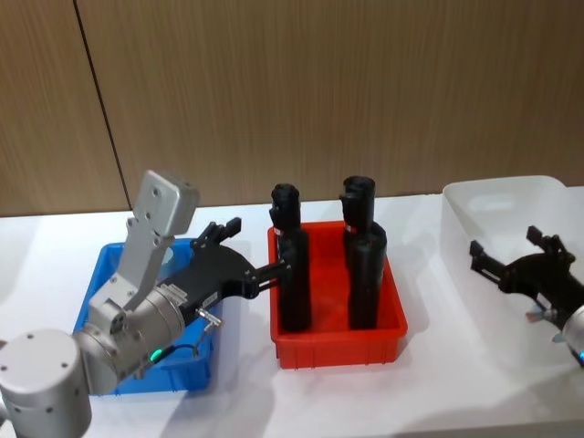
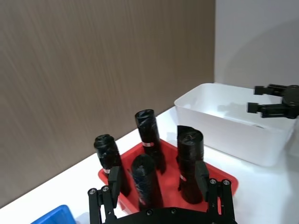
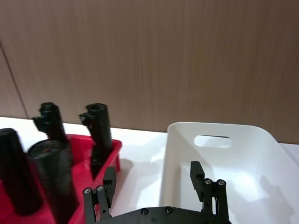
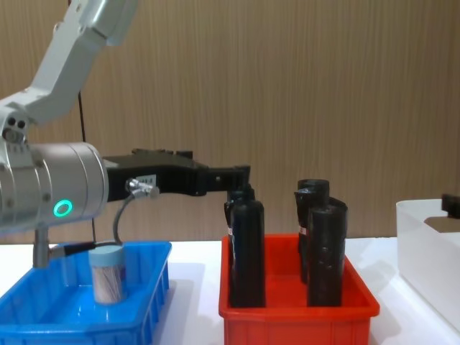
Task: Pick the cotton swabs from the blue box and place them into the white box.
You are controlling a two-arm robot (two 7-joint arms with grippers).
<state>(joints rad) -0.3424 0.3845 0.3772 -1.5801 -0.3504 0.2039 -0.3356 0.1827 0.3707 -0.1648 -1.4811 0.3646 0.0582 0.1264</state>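
Swab tub (image 4: 108, 274): upright, lid on, on the floor of the blue box (image 4: 147, 316) at lower left of the chest view; nothing touches it, so the pick is not yet made.
Left gripper (image 1: 261, 245): released, nothing between its fingers; held level and high over the blue box's right side, left of centre in the head view, tips toward the bottles (image 1: 294, 274); well above the tub, so I read it as a travel pose and not a grasp.
Right gripper (image 1: 506, 245): released, holding nothing; hangs over the white box (image 1: 456, 214) at the right edge of the head view; still moving near the drop side, out of the left arm's way.
Red bin (image 1: 338, 349): centre of the head view, between the two boxes; its bottles stand upright and tall, which likely explains the high carry height, since any crossing has to clear their tops.
Step (judged): approach; the left wrist must tip down and drop into the blue box to close around the tub.
Risk (judged): tips are near the closest bottle — a swing could knock it; the tub is light and may tip if caught off-centre.
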